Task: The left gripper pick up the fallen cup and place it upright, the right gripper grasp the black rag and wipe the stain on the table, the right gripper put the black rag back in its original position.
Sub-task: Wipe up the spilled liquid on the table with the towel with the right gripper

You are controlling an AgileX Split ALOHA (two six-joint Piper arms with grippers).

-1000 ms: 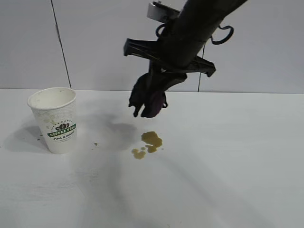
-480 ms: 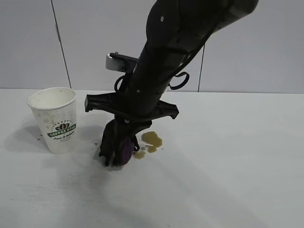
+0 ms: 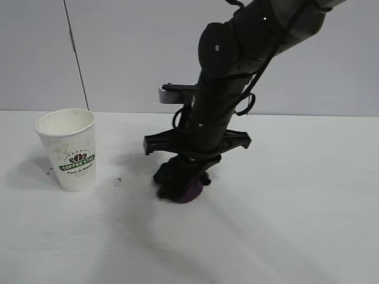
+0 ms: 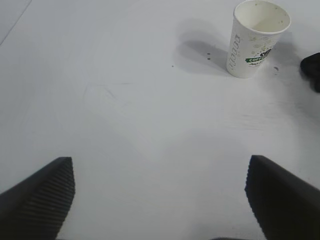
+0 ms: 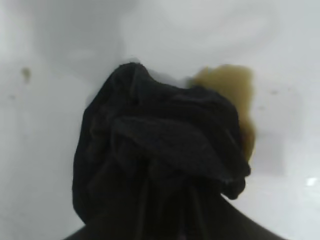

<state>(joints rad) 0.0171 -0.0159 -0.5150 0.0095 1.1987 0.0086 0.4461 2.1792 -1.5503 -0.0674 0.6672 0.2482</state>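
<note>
The white paper cup [image 3: 67, 149] with the green logo stands upright on the table [image 3: 296, 207] at the left; it also shows in the left wrist view [image 4: 254, 39]. My right gripper [image 3: 182, 180] is shut on the black rag [image 3: 180, 182] and presses it onto the table over the stain. In the exterior view the stain is hidden under the rag. In the right wrist view the rag [image 5: 155, 150] covers most of the brown stain [image 5: 235, 95], which shows beside it. My left gripper [image 4: 160, 200] is open and empty above bare table, away from the cup.
A small brown droplet [image 3: 118, 180] lies on the table between the cup and the rag. Small specks [image 4: 207, 56] lie beside the cup. A grey wall stands behind the table.
My right gripper came down with the rag to the table left of the stain, then slid right over it. The stain, plain before, is now covered in the exterior view.
</note>
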